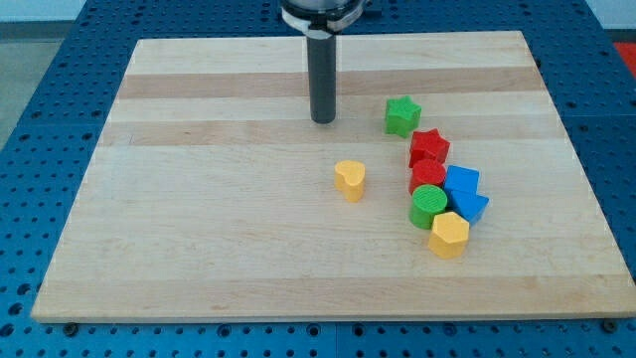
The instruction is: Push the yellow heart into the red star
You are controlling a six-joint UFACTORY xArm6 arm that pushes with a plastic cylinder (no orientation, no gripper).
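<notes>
Camera view: your tip (323,120) stands above the yellow heart (349,180), slightly to the view's left, apart from it and holding nothing; the rod has no jaws. The red star (428,148) lies to the view's right of the heart, just below the green star (402,115). You probably need contact on the heart's left side, pushing rightward.

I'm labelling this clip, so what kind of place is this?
Probably a robotics lab bench: a wooden board on a blue perforated table, small coloured blocks like the yellow heart, and my tip.
</notes>
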